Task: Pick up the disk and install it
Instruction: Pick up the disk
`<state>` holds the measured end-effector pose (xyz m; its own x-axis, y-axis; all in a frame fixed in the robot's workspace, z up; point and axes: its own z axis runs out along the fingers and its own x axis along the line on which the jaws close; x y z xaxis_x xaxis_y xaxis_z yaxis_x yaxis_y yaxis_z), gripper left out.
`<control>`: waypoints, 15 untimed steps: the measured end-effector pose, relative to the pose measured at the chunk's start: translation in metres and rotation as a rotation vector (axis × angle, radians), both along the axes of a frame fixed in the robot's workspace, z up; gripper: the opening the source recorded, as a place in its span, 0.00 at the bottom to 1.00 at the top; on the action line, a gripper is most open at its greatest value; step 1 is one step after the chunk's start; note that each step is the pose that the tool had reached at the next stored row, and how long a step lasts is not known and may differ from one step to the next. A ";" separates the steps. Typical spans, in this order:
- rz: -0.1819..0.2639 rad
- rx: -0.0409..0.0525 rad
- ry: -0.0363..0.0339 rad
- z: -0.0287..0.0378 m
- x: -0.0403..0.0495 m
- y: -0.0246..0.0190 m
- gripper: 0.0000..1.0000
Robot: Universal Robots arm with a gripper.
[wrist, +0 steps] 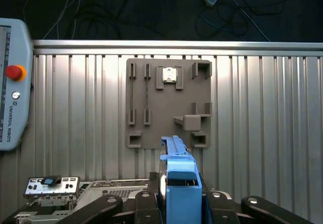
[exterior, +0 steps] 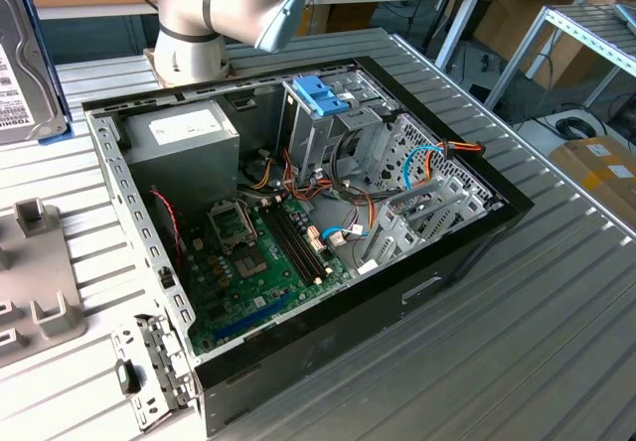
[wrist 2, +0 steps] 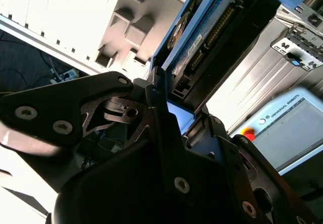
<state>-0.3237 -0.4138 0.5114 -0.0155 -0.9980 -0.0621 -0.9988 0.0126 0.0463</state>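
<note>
The disk (wrist: 177, 183) stands on edge in its light-blue carrier, seen end-on in the first wrist view. My gripper (wrist: 179, 208) is shut on it, with a black finger on each side. In the second wrist view the disk (wrist 2: 199, 40) rises out of the black finger links (wrist 2: 151, 108), its connector side and blue rail showing. In the exterior view the disk (exterior: 18, 64) is at the far left edge, upright, with its white label facing the camera, above the slatted table and to the left of the open computer case (exterior: 298, 213).
Inside the case an upright metal drive cage carries a blue handle piece (exterior: 323, 93), with the motherboard (exterior: 258, 252) and cables beside it. A grey fixture plate (wrist: 166, 103) lies on the table (wrist: 252, 133). A small metal bracket (wrist: 50, 186) and a teach pendant (wrist: 12, 98) are near it.
</note>
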 end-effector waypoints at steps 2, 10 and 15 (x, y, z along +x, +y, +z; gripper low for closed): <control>0.000 -0.0001 0.0000 0.0000 0.0011 0.0000 0.37; 0.000 0.0000 0.0000 -0.0002 0.0059 0.0000 0.37; 0.000 0.0000 0.0000 -0.0003 0.0085 0.0000 0.37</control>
